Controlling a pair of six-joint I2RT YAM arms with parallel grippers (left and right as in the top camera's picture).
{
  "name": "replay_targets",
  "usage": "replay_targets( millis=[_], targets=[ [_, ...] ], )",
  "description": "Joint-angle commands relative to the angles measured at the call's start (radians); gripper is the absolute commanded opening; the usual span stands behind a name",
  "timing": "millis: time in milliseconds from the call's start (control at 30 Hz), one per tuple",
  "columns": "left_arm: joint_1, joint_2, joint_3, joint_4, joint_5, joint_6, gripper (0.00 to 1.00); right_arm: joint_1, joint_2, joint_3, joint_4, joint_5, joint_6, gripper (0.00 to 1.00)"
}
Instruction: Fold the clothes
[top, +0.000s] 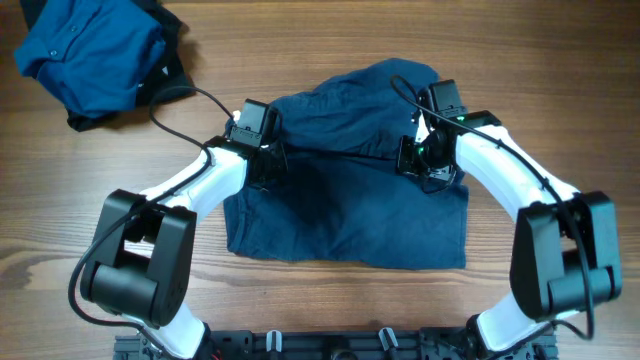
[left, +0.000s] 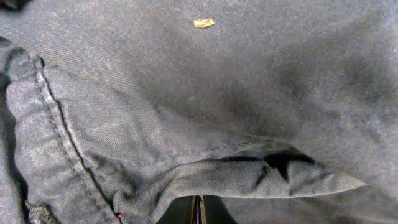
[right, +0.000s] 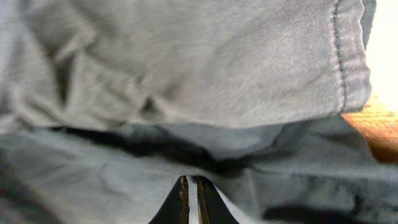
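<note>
The dark navy shorts (top: 350, 215) lie spread across the middle of the table, with their far part folded over toward me along a crease. My left gripper (top: 265, 158) sits at the left end of that crease and my right gripper (top: 422, 160) at the right end. In the left wrist view the fingers (left: 199, 214) are pressed together under a fold of the navy cloth (left: 249, 81). In the right wrist view the fingers (right: 191, 199) are pinched on a thin layer of cloth (right: 186, 74). The brighter blue shirt (top: 90, 50) lies bunched at the far left corner.
A black piece of cloth (top: 178, 78) lies under the shirt's right side. Bare wooden table (top: 560, 90) surrounds the shorts and shows at the right in the right wrist view (right: 380, 134). A small tan speck (left: 203, 23) sits on the shorts.
</note>
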Motion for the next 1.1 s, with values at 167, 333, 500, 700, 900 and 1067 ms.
replay_targets(
  millis=[167,333,500,700,900,1067],
  targets=[
    [0.066,0.031,-0.005,-0.034,-0.060,0.061,0.04,-0.021,0.154,-0.010,0.036,0.076,0.015,0.04],
    [0.100,0.031,-0.005,-0.045,-0.082,0.072,0.04,-0.077,0.158,-0.010,0.026,0.160,0.014,0.04],
    [0.145,0.031,-0.005,-0.053,-0.112,0.084,0.04,-0.153,0.158,0.001,-0.004,0.248,0.013,0.04],
    [0.166,0.029,-0.005,-0.063,-0.112,0.098,0.04,-0.202,0.152,0.070,-0.080,0.267,-0.013,0.04],
    [0.160,-0.060,0.009,-0.119,-0.112,0.098,0.04,-0.202,0.092,0.187,-0.221,0.276,-0.008,0.04],
    [0.141,-0.259,0.014,-0.184,-0.111,0.098,0.14,-0.199,-0.096,0.225,-0.308,0.095,-0.039,0.04]
  ],
)
